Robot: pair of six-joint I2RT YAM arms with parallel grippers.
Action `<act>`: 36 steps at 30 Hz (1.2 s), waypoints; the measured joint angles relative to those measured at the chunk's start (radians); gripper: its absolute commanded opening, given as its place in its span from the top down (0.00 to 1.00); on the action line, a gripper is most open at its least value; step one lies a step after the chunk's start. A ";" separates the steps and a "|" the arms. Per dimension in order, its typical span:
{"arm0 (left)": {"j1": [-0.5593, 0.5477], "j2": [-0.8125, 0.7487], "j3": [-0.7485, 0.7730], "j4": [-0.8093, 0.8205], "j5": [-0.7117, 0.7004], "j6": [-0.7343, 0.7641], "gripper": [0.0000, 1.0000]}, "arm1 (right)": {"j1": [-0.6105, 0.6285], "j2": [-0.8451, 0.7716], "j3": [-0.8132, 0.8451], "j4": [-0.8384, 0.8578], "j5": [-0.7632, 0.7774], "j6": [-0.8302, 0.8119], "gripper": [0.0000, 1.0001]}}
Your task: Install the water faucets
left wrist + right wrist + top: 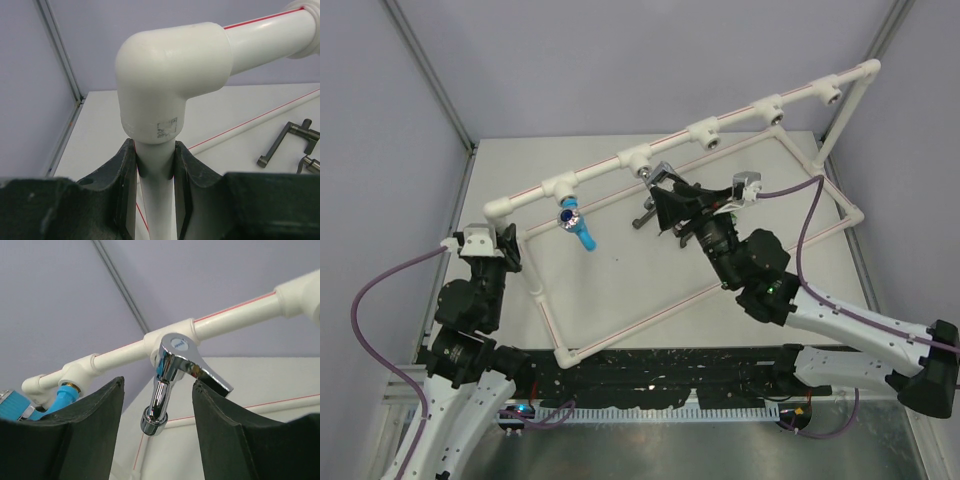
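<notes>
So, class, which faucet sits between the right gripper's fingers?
The shiny chrome faucet, between the spread fingers of the right gripper at the pipe frame. The blue faucet hangs off to one side; the dark faucets lie on the table.

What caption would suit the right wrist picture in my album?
Open right gripper flanks the chrome faucet on the white pipe frame; a blue faucet sits further left.

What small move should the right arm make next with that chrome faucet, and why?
Probably close the right end effector on the chrome faucet: it hangs from the tee socket between open fingers, with gaps both sides. The left end effector clamps the white pipe frame, steadying it for turning.
</notes>
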 measured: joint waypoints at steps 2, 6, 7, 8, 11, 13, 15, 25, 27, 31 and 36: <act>0.000 0.000 0.000 0.000 0.000 0.000 1.00 | -0.003 -0.050 0.023 -0.072 -0.026 -0.094 0.38; 0.000 0.000 0.000 0.000 0.000 0.000 1.00 | -0.047 -0.134 0.086 -0.244 -0.135 -0.259 0.41; 0.000 0.000 0.000 0.000 0.000 0.000 1.00 | -0.073 -0.144 0.113 -0.292 -0.172 -0.286 0.41; 0.000 0.000 0.000 0.000 0.000 0.000 1.00 | -0.105 -0.149 0.141 -0.339 -0.207 -0.307 0.41; 0.000 0.000 0.000 0.000 0.000 0.000 1.00 | -0.190 -0.136 0.250 -0.482 -0.337 -0.346 0.40; 0.000 0.000 0.000 0.000 0.000 0.000 1.00 | -0.225 -0.114 0.321 -0.557 -0.418 -0.366 0.40; 0.000 0.000 0.000 0.000 0.000 0.000 1.00 | -0.250 -0.097 0.368 -0.608 -0.488 -0.377 0.40; 0.000 0.000 0.000 0.000 0.001 0.000 1.00 | -0.319 0.008 0.406 -0.747 -0.633 -0.330 0.41; 0.000 0.000 0.000 0.000 0.001 0.000 1.00 | -0.332 0.021 0.406 -0.752 -0.666 -0.318 0.43; 0.000 0.000 0.000 0.000 0.000 0.000 1.00 | -0.348 0.028 0.404 -0.750 -0.733 -0.292 0.49; 0.000 0.000 0.000 0.000 -0.002 0.000 1.00 | -0.367 0.021 0.403 -0.748 -0.782 -0.241 0.59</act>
